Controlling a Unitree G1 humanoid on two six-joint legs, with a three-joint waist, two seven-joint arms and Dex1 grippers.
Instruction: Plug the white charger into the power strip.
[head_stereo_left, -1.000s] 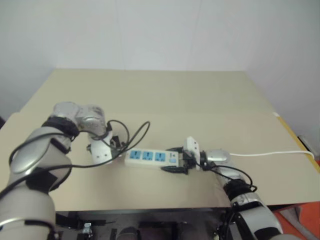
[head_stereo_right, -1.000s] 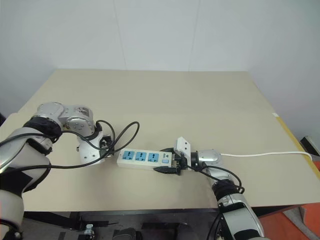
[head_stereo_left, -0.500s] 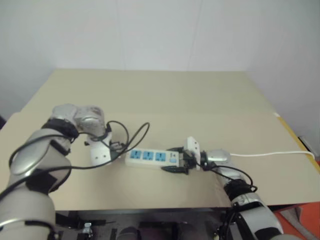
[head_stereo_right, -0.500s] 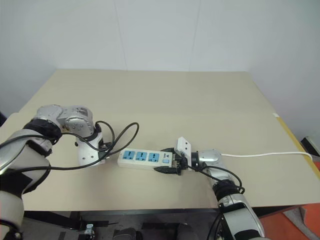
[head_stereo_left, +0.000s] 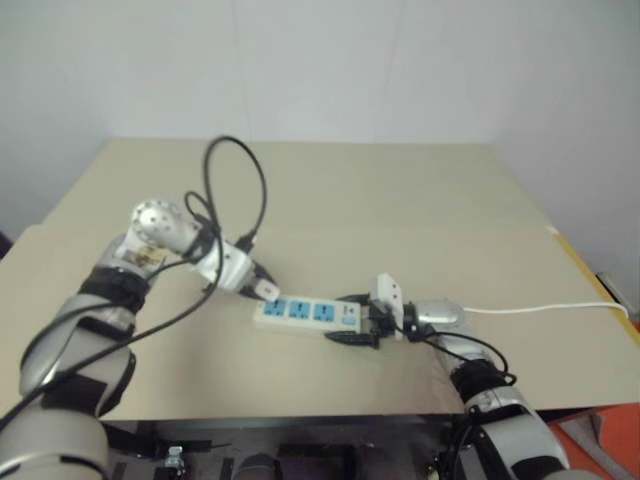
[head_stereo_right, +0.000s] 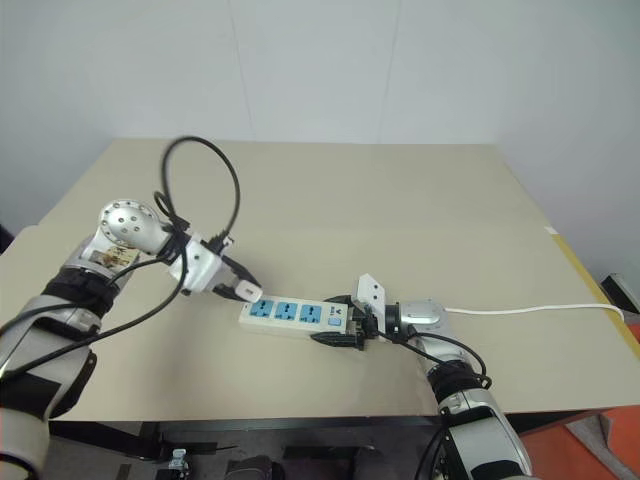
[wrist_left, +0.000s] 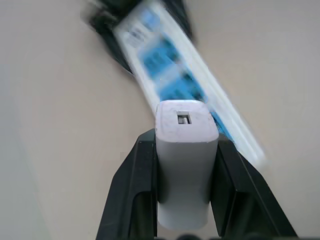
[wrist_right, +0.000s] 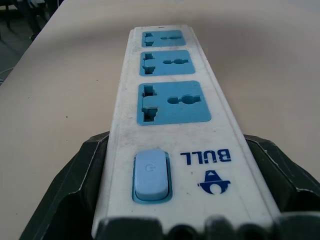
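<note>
In the head views, one power strip (head_stereo_right: 294, 317) with three blue sockets lies on the tan worktop (head_stereo_right: 400, 210), its thin white cord (head_stereo_right: 530, 309) trailing toward the right edge. The left claw (head_stereo_right: 243, 291) holds one white charger (head_stereo_right: 246, 292) just above the strip's left end.

Left wrist view: the claw's fingers (wrist_left: 131, 192) are clamped on the charger's sides.

Right wrist view: the right claw (wrist_right: 185, 195) grips the strip's switch (wrist_right: 150, 174) end.
</note>
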